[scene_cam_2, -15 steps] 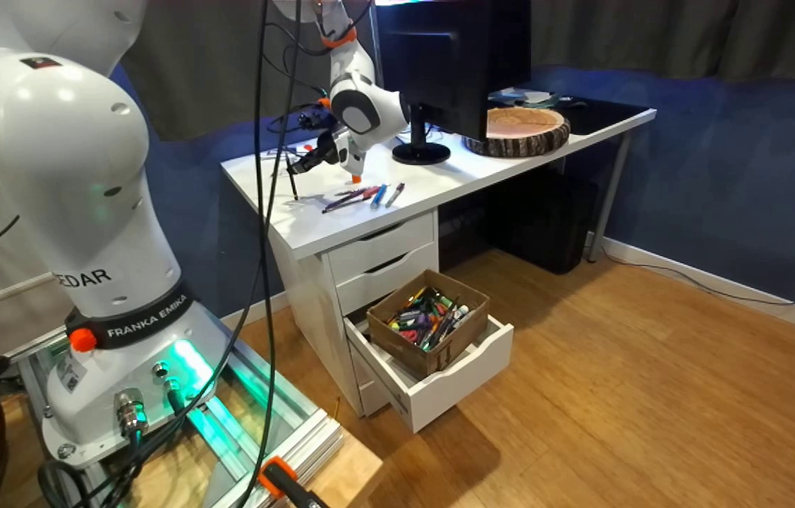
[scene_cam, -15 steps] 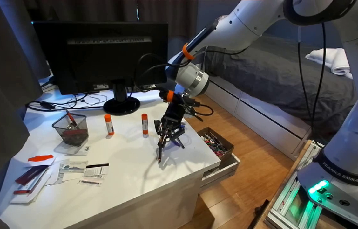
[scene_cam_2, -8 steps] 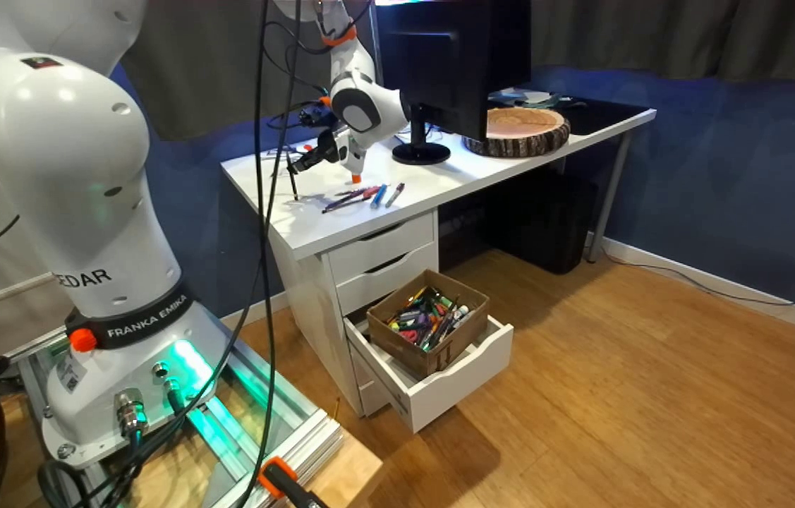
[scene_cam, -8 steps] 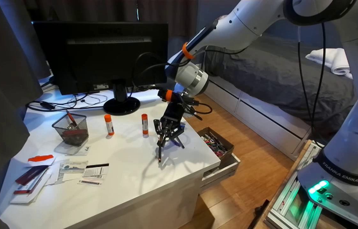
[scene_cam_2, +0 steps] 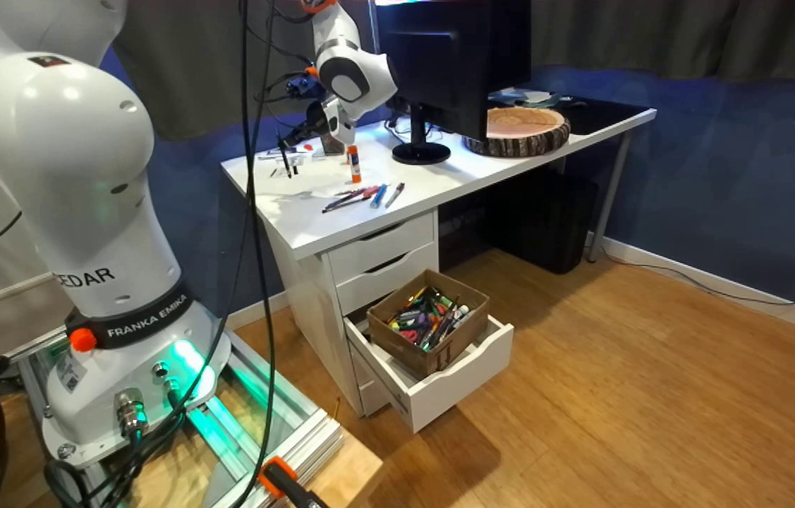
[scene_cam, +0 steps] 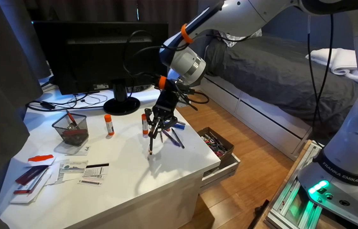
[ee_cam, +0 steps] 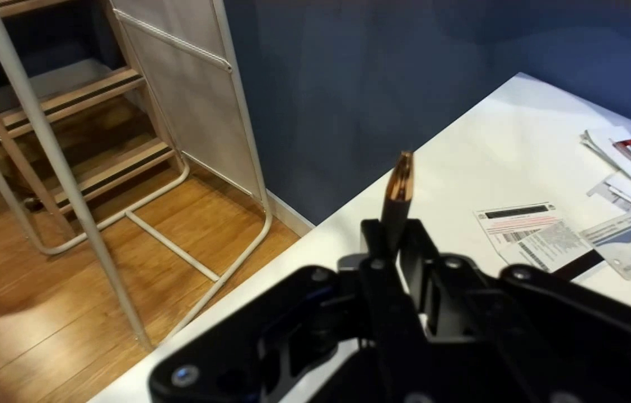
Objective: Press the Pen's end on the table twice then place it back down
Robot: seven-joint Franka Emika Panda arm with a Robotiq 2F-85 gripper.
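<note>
The pen (scene_cam: 151, 147) is dark with a copper-coloured end, and it stands nearly upright in my gripper (scene_cam: 154, 131). It also shows in the other views, as a thin dark stick (scene_cam_2: 286, 164) and, close up, with its copper end past the fingertips (ee_cam: 399, 196). My gripper is shut on the pen's upper part (ee_cam: 391, 238). The pen's lower end appears to hang a little above the white table (scene_cam: 124, 165); its upper part is hidden between the fingers.
Several loose pens (scene_cam_2: 355, 198) lie near the table's edge. Two orange-capped glue sticks (scene_cam: 109, 124) (scene_cam: 145, 124) stand by the monitor (scene_cam: 102, 57). A mesh cup (scene_cam: 72, 130) and cards (scene_cam: 94, 173) lie farther along. An open drawer (scene_cam_2: 460, 384) holds a box of pens (scene_cam_2: 432, 321).
The gripper holds still at first, then rises off the table with the pen and shifts away from the loose pens. More of the loose pens and a glue stick now show.
</note>
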